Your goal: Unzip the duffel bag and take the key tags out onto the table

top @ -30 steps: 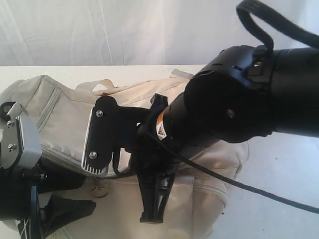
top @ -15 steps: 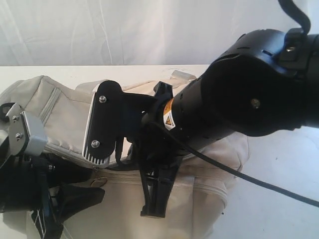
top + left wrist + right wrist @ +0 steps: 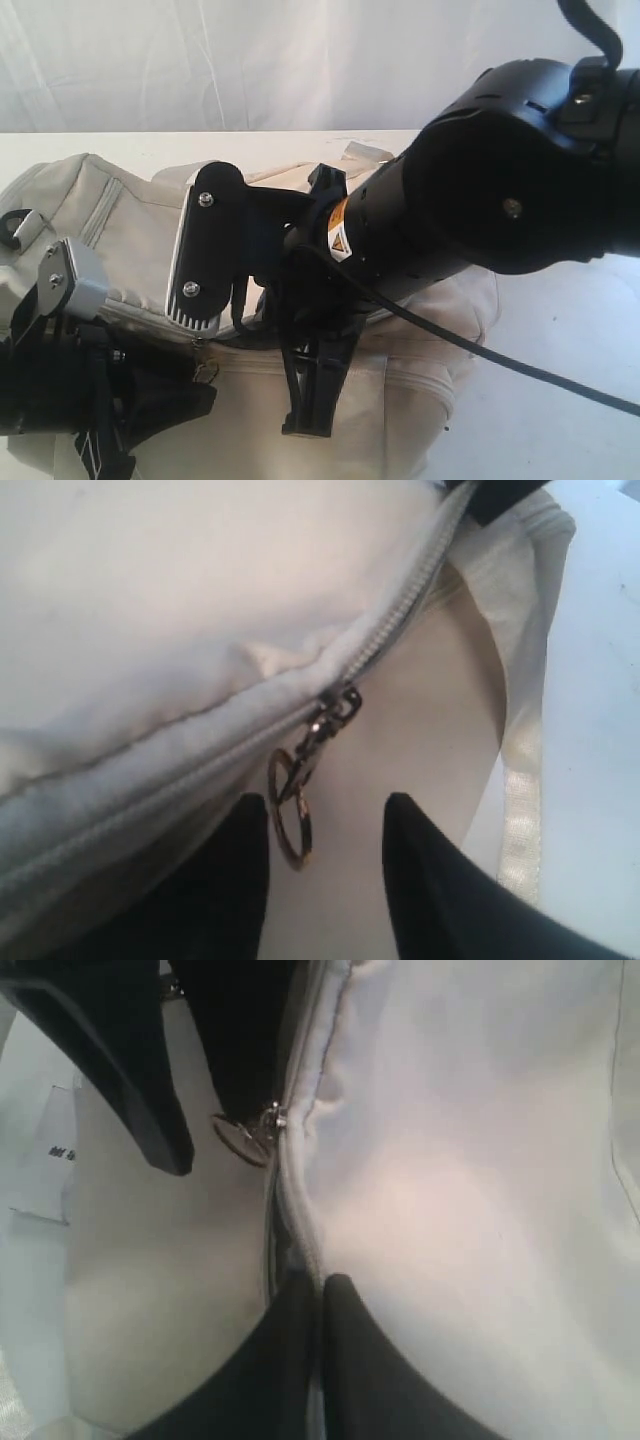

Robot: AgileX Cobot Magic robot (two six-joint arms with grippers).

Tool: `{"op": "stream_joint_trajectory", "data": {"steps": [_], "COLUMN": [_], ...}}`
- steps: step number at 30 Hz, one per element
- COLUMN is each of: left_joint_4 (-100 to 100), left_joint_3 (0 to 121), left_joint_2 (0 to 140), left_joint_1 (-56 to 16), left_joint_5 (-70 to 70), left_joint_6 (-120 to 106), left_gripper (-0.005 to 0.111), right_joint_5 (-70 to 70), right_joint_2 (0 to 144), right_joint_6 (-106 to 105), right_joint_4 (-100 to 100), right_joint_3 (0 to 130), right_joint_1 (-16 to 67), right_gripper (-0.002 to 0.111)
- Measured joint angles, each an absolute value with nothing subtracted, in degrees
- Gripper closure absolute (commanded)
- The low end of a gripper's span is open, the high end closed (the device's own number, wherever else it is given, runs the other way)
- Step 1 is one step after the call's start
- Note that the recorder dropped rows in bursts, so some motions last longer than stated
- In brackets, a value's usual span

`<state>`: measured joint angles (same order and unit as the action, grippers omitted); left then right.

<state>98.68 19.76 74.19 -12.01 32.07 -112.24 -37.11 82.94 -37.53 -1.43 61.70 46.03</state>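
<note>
Duffel bag (image 3: 110,210) lies on the table (image 3: 580,320), filling the exterior view from centre out to 9 o'clock. Zipper (image 3: 400,610) looks partly open, between the slider and the right gripper. Pull ring (image 3: 290,815) hangs off the slider.

Left gripper (image 3: 325,825), at 7 o'clock in the exterior view, is released: jaws apart with the ring between them, nearer one finger, not pinched. Right gripper (image 3: 322,1295), whose arm comes in from 3 o'clock, is clenched, tips together right on the zipper line.

Step in hand, my read: grab the pull. To do it well, centre the ring between the pads, pinch it flat, then drag along the zipper line, not upward. The right claw should pin the cloth so the bag doesn't slide.

Hidden or unclear:
- Key tags not visible, presumably inside.
- Can't tell whether the right tips have cloth caught between them.
- Right arm blocks mid-bag in the exterior view.
- Bag ends cut off.
</note>
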Motion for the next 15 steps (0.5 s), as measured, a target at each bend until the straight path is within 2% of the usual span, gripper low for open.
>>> {"op": "stream_joint_trajectory", "data": {"steps": [1,3,4,8,15], "left_joint_4": [98.68,98.68,98.68,96.24,65.26], "left_joint_3": [19.76,20.50,20.84,22.85,26.78], "left_joint_2": [74.28,74.28,74.28,74.41,66.04], "left_joint_1": [-12.01,-12.01,-12.01,-12.01,-12.01], "left_joint_5": [32.20,32.06,31.75,30.27,30.17], "left_joint_6": [-112.24,-112.24,-112.24,-105.81,-65.81], "left_gripper": [0.076,0.094,0.107,0.107,0.107], "right_joint_5": [-37.11,-37.11,-37.11,-37.11,-37.11], "right_joint_2": [82.94,82.94,82.94,82.94,82.94], "right_joint_6": [-37.53,-37.53,-37.53,-37.53,-37.53], "right_joint_4": [-1.43,-1.43,-1.43,-1.43,-1.54], "right_joint_3": [61.70,61.70,61.70,61.70,61.70], "right_joint_1": [46.03,46.03,46.03,46.03,46.24], "right_gripper": [0.108,0.108,0.108,0.108,0.108]}}
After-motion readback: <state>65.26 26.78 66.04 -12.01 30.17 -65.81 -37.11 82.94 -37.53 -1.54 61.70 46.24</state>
